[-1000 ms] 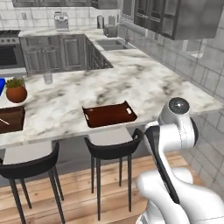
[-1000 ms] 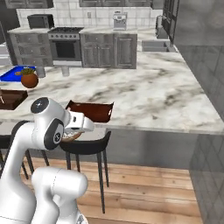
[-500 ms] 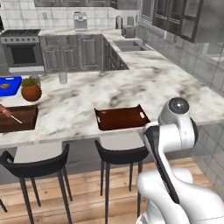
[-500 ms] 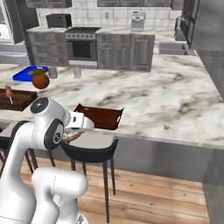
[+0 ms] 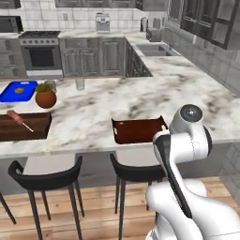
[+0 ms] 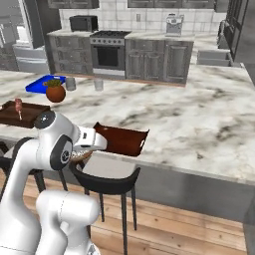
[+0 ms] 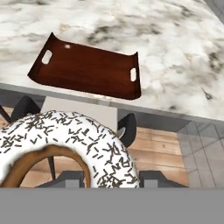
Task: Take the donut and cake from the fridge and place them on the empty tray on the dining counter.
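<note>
A donut (image 7: 74,135) with white glaze and dark sprinkles looms large in the hand view, and my gripper (image 7: 111,177) is shut on it. From the right base view the donut (image 6: 81,157) hangs under my hand, just off the front edge of the dining counter (image 6: 199,119). The dark reddish-brown tray (image 7: 87,70) lies empty near that edge, ahead of the donut. It also appears as the tray (image 5: 139,131) beside my arm and the tray (image 6: 119,139) right behind my hand. The cake is out of view.
Two black stools (image 5: 47,180) (image 5: 133,171) stand under the counter's overhang below the tray. On the counter to the left sit a deeper wooden tray with a stick (image 5: 23,125), a potted plant (image 5: 45,96), a blue board (image 5: 18,90) and a glass (image 5: 80,83).
The base has driven on, so the whole scene has shifted and the tray now sits closer in front of the arm. The arm's pose and its grip on the donut are unchanged.
</note>
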Controlling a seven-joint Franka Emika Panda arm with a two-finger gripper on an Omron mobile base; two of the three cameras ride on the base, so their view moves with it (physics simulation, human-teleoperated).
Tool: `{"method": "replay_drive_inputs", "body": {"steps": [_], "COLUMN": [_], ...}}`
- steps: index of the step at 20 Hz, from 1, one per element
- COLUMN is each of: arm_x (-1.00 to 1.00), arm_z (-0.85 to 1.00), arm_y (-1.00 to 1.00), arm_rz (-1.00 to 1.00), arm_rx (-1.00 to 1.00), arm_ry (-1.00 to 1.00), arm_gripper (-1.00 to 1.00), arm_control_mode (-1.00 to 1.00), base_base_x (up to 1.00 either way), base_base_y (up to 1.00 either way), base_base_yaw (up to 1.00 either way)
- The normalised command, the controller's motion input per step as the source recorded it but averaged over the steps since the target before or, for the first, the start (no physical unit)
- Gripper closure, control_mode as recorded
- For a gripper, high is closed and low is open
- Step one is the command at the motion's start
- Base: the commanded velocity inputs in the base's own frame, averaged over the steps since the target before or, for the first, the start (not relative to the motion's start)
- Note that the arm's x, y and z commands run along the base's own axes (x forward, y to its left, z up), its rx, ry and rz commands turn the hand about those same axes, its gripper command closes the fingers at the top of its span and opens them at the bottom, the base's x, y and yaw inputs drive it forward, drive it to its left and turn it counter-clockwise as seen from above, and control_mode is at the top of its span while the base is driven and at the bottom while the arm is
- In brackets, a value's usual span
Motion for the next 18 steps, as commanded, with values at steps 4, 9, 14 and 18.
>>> {"method": "replay_drive_inputs", "body": {"steps": [4,9,14,18], "arm_x": [0.0,0.0,0.35,0.55], "arm_z": [0.0,0.0,0.0,0.0], "arm_y": [0.0,0.0,-0.09,-0.1], "arm_rz": [0.0,0.0,0.17,0.13], "arm_rx": [0.0,0.0,0.0,0.0], "arm_ry": [0.0,0.0,0.0,0.0], "arm_gripper": [1.0,1.0,1.0,1.0], "arm_control_mode": [1.0,1.0,-1.0,-1.0], "base_base_x": [0.27,0.24,0.0,0.0], "base_base_y": [-0.15,-0.1,0.0,0.0], "base_base_yaw": [0.19,0.18,0.0,0.0]}}
